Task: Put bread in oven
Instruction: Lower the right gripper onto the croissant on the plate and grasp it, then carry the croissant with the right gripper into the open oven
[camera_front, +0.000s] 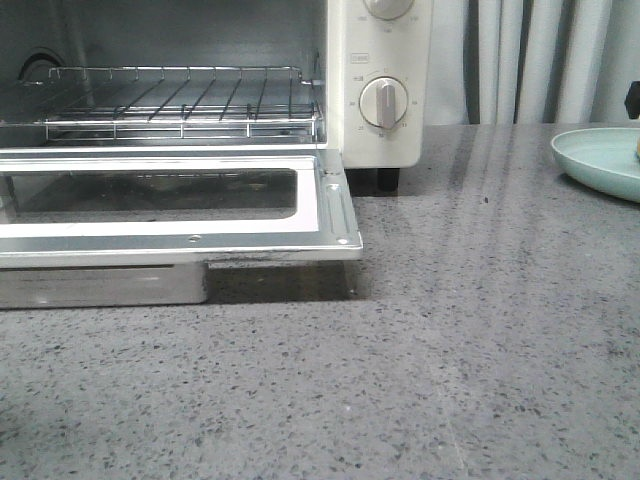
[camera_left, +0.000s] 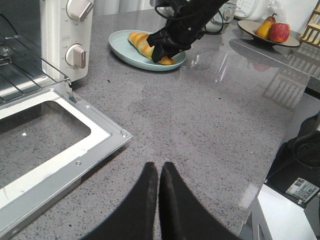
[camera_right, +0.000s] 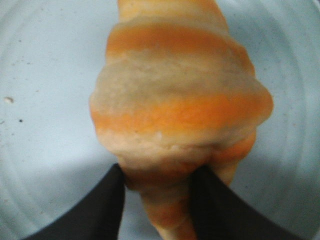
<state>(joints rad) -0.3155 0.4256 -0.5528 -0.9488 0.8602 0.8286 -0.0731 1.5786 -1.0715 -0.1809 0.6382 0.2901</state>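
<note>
On the plate (camera_left: 120, 50), jaws straddle the bread (camera_right: 175, 110).

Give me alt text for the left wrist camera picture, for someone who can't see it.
The right claw closes on a golden bread lying on a pale blue plate on a grey speckled counter. The cream oven stands beside the plate with its glass door folded down, and the left claw is shut, empty, in the foreground.

Kitchen: oven (camera_front: 380, 90), stone countertop (camera_front: 480, 340)
</note>
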